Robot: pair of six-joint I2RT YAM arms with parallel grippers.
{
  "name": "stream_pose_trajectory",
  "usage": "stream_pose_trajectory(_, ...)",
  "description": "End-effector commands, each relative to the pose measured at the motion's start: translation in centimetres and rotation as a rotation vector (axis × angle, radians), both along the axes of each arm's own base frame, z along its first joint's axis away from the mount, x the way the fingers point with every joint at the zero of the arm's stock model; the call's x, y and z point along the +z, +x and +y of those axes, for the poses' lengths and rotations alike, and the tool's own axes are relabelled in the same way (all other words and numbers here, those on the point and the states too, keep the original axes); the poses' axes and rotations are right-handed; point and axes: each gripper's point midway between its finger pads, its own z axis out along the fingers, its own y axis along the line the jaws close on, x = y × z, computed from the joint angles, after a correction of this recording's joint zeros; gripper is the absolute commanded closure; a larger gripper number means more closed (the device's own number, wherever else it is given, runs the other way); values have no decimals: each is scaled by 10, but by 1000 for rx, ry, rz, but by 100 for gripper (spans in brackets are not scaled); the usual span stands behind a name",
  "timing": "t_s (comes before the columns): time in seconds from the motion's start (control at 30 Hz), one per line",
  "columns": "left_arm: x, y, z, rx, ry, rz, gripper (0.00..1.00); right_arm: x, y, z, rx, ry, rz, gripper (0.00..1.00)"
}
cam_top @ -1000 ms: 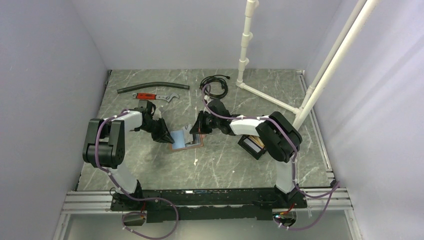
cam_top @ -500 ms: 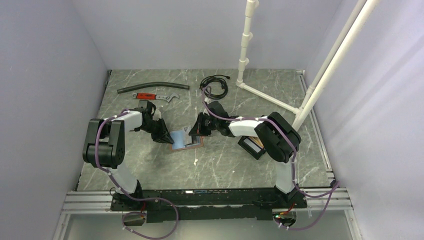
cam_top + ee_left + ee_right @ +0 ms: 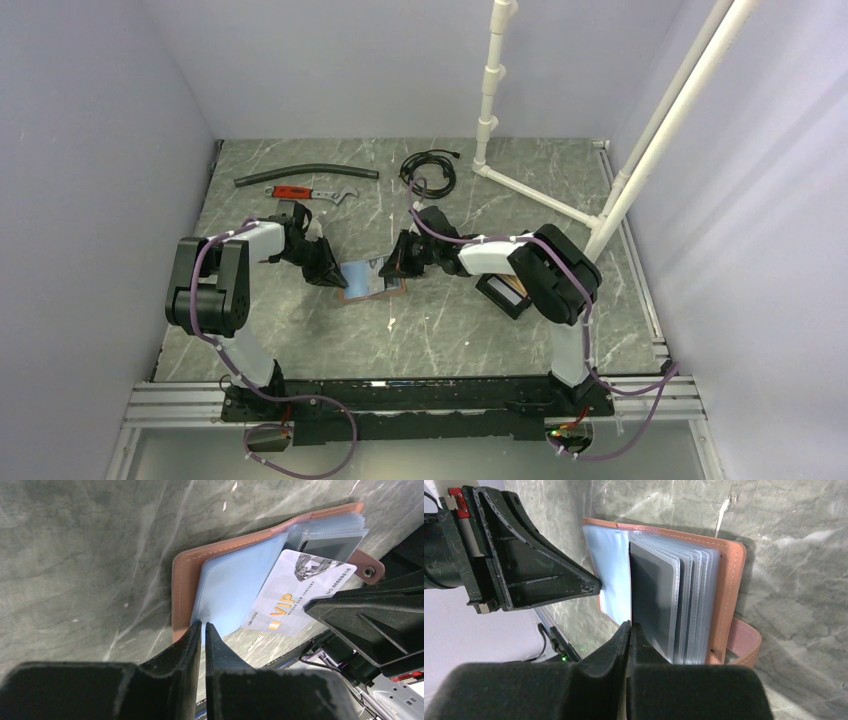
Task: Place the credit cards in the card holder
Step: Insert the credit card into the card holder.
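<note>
Pinching a card over the open holder

We saw the grey marble table [image 3: 450, 330] carrying the tan leather card holder [image 3: 181, 590], which lay open at mid-table between both arms. A black tray [image 3: 497, 297] sat close by the right arm. Our left gripper [image 3: 203, 630] was clenched on the edge of a blue sleeve [image 3: 230, 590] of that holder. Our right gripper [image 3: 628, 630] was clamped on a grey-white VIP card [image 3: 295, 595], which lay slanted across the sleeve.

bare table [image 3: 440, 335] on card holder's [image 3: 372, 284] near side, left tool [image 3: 329, 275] and right tool [image 3: 394, 268] flanking it, wrench [image 3: 305, 193], hose [image 3: 305, 177], cable [image 3: 430, 172] beyond
</note>
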Motion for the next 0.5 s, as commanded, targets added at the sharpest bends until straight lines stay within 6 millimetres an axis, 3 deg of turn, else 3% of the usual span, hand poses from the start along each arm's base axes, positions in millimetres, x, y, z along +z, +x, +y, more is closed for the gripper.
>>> stream_pose_trajectory(0.0, -3, 0, 6, -15, 44, 0, 86, -3, -4, 6, 38, -2, 5, 100)
stream_pose_trajectory(0.2, -4, 0, 6, -17, 44, 1, 86, -4, -5, 11, 88, 14, -1, 100)
stream_pose_trajectory(0.47, -4, -1, 7, -18, 47, 2, 86, -5, 8, 14, 120, 17, -46, 100)
